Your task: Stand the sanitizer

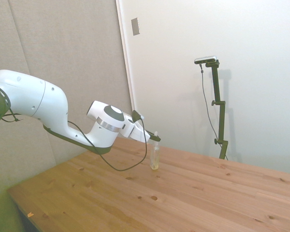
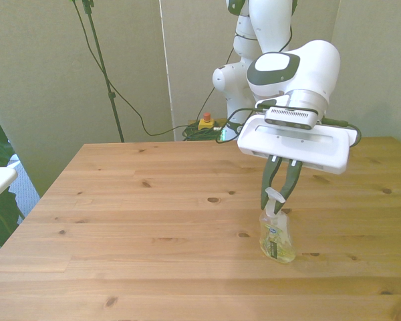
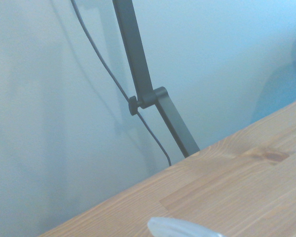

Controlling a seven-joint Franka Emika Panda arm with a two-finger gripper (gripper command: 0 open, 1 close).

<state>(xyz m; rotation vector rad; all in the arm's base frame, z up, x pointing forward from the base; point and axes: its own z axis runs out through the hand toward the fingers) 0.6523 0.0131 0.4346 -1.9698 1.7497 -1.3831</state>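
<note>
Sanitizer: small slim clear bottle w/ yellowish liquid, white label, white pump-spray top. Stands base-down on tabletop, approx upright w/ slight lean in front view. Sits toward front view's right, nearer tabletop's near edge than its far edge.

Wrist view cuts off the sanitizer, blurred.

One sanitizer stands on one wooden surface; one tool is above it.
</note>
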